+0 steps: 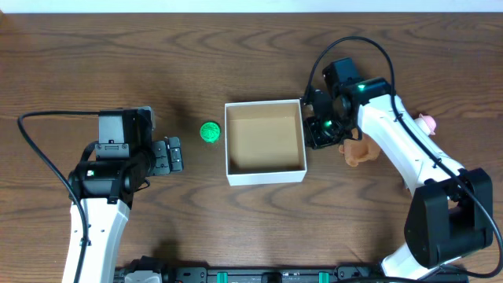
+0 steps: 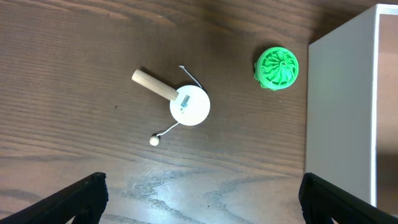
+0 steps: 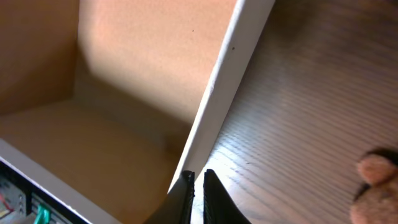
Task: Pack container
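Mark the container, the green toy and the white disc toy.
container (image 1: 263, 140): overhead view, bare tan floor
green toy (image 2: 277, 68): left wrist view, ribbed top
white disc toy (image 2: 190, 105): left wrist view, disc middle

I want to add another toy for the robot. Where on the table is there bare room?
Bare wood lies on the robot's side of the container and beyond its far wall. Its floor is empty too. Crowded: the green toy and left gripper on its left; the right gripper and brown toy on its right.
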You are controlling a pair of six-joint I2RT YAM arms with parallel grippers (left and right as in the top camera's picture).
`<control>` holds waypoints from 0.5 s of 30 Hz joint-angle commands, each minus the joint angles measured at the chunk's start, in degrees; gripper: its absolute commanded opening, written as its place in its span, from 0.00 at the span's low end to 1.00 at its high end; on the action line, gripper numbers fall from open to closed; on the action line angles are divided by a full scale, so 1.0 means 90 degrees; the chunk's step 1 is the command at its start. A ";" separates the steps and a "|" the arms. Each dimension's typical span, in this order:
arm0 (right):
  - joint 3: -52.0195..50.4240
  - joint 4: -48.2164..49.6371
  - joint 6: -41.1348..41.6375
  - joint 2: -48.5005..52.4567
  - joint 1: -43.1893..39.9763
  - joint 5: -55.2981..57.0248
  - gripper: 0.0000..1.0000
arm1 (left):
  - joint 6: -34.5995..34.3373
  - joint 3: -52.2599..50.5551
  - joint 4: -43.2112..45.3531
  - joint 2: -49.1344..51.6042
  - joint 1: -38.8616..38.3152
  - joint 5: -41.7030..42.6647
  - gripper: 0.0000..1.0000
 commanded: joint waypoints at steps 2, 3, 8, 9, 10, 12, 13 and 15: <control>-0.0015 -0.0024 0.0027 -0.0019 0.0134 -0.0223 0.10 | -0.0080 0.0083 0.0000 0.0000 0.0027 0.0044 0.98; -0.0015 -0.0019 0.0024 -0.0019 0.0146 -0.0223 0.10 | -0.0080 0.0083 0.0000 0.0000 0.0027 0.0044 0.98; -0.0012 0.0153 0.0046 -0.0019 0.0097 0.0189 0.04 | -0.0080 0.0083 0.0002 0.0002 0.0027 0.0044 0.98; -0.0012 0.0216 0.0112 -0.0019 0.0073 0.0347 0.04 | -0.0080 0.0083 0.0002 0.0000 0.0029 0.0044 0.98; -0.0010 0.0311 0.0199 -0.0022 0.0022 0.0600 0.04 | -0.0080 0.0083 0.0002 0.0000 0.0027 0.0044 0.98; 0.0032 0.0410 0.0384 -0.0027 -0.0102 0.1200 0.07 | -0.0080 0.0083 0.0002 0.0000 0.0027 0.0044 0.98; 0.0090 0.0401 0.0491 -0.0032 -0.0175 0.1496 0.09 | -0.0080 0.0083 0.0002 0.0000 0.0027 0.0044 0.98; 0.0267 0.0318 0.0680 -0.0053 -0.0379 0.1962 0.10 | -0.0080 0.0083 0.0000 0.0000 0.0027 0.0044 0.98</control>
